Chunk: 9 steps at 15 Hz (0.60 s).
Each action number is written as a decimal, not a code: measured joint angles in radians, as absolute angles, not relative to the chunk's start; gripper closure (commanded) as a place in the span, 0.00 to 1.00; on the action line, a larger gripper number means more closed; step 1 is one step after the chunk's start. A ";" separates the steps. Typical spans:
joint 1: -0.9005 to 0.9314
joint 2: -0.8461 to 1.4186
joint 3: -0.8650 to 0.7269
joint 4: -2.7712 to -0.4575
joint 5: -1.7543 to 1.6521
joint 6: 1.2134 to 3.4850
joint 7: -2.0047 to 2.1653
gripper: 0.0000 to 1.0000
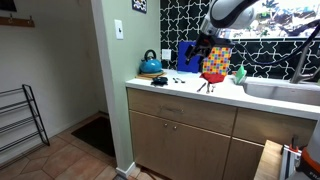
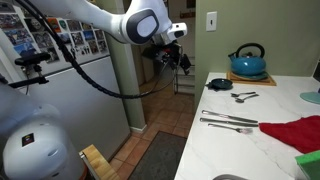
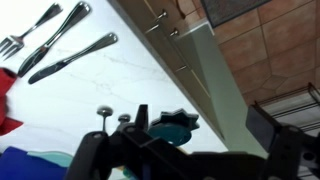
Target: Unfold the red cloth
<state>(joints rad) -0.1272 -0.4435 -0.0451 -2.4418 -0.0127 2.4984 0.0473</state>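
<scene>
Gripper (image 2: 178, 58) hangs in the air, well apart from the cloth, holding nothing; the jaws are spread wide open. The red cloth (image 2: 295, 132) lies bunched in a low rumpled heap on the counter, and shows as a red sliver at the edge of the wrist view (image 3: 6, 100). Judging by the soft folds it is light, limp fabric with no stiffness: it should drape and drag rather than slide as a block, and a pinch in the middle would likely just lift the whole wad. The best hold looks like a free corner or outer hem at the heap's edge (which layer is on top is hard to make out), pulled outward and low so the rest stays down by friction. Nothing fragile about it, though thin fabric may slip from a shallow pinch. The counter (image 2: 260, 100) is smooth, pale and stone-like, probably slick. Metal cutlery (image 2: 230, 122) lies just beside the cloth, long, thin and shiny, and could get swept along. A glossy teal kettle (image 2: 248, 62), rounded with a dark handle, stands at the far end.
</scene>
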 measured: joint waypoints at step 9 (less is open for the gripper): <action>-0.508 -0.292 0.072 -2.355 -0.569 2.754 0.541 0.00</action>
